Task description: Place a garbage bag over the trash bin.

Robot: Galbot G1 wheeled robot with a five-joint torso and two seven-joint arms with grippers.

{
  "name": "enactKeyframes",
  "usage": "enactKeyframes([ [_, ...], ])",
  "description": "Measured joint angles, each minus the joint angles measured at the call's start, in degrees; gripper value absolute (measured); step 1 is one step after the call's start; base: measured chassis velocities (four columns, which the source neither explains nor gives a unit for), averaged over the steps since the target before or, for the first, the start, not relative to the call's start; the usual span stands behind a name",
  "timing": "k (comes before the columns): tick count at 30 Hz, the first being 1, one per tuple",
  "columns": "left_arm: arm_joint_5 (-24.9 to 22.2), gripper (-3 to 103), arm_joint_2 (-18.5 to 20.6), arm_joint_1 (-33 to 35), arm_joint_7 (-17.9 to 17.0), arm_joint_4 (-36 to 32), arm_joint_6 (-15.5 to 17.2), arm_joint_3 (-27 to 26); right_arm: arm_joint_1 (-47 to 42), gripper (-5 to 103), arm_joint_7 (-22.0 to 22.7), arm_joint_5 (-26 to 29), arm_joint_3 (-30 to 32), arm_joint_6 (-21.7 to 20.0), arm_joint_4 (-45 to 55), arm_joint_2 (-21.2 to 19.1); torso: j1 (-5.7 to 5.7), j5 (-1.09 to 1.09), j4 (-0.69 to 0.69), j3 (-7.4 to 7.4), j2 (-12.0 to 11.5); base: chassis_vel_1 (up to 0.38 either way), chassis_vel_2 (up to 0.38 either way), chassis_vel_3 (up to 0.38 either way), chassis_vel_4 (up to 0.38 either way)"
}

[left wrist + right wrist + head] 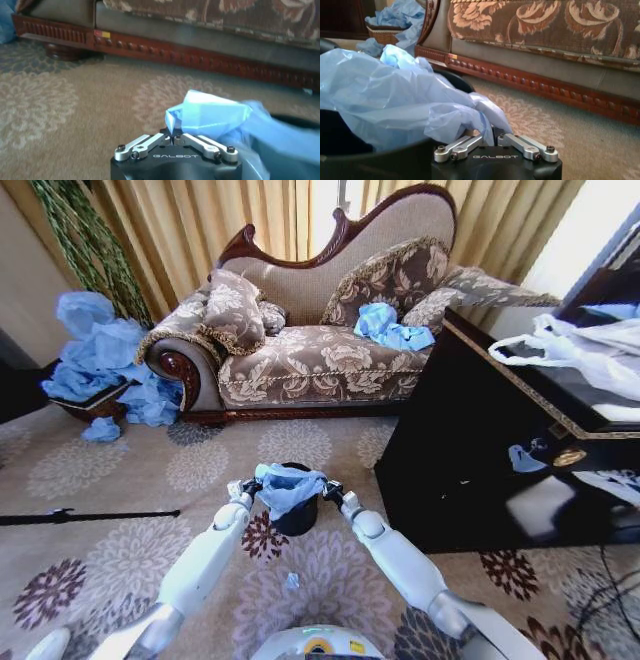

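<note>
The small black trash bin (298, 517) stands on the carpet in front of me, with the light-blue garbage bag (288, 485) draped across its top. My left gripper (247, 488) is shut on the bag's left edge, and my right gripper (330, 491) is shut on its right edge. In the left wrist view the left gripper (173, 138) pinches a blue fold of the garbage bag (215, 116). In the right wrist view the right gripper (490, 138) holds the crumpled garbage bag (395, 101) above the trash bin's rim (375, 159).
A patterned sofa (320, 350) stands behind the bin with blue bags (390, 328) on its seat. A heap of blue bags (100, 360) fills a basket at far left. A dark cabinet (480, 450) with white bags (580, 350) is on the right. A black rod (80, 516) lies on the carpet.
</note>
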Motion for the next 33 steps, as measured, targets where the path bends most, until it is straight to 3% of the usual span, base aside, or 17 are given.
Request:
enactKeyframes([
  [8, -1.4, 0, -0.7, -1.4, -3.5, -1.5, 0.3, -0.9, 1.6, 0, 0.1, 1.3, -0.2, -0.8, 0.5, -0.4, 0.00, 0.00, 0.00, 0.00, 0.0, 0.000, 0.000, 0.000, 0.000],
  [17, -0.6, 0, 0.7, 2.9, -8.4, -10.3, 0.6, -2.6, 1.4, 0, 1.7, 3.0, -0.5, -3.3, 6.8, -3.6, -0.01, 0.00, 0.01, -0.01, 0.0, 0.000, 0.000, 0.000, 0.000],
  [25, -1.2, 0, -0.4, -0.8, -12.3, -8.3, -0.3, -2.7, 3.4, 0, 2.6, 2.0, 0.2, -3.4, 3.6, -2.1, -0.01, 0.00, 0.00, -0.01, 0.0, 0.000, 0.000, 0.000, 0.000],
  [33, -0.7, 0, -1.9, -3.9, -11.6, -2.7, 0.7, -1.7, 4.6, 0, 1.4, 0.4, 0.0, -3.1, -0.9, -0.9, -0.01, 0.00, 0.00, -0.01, 0.0, 0.000, 0.000, 0.000, 0.000],
])
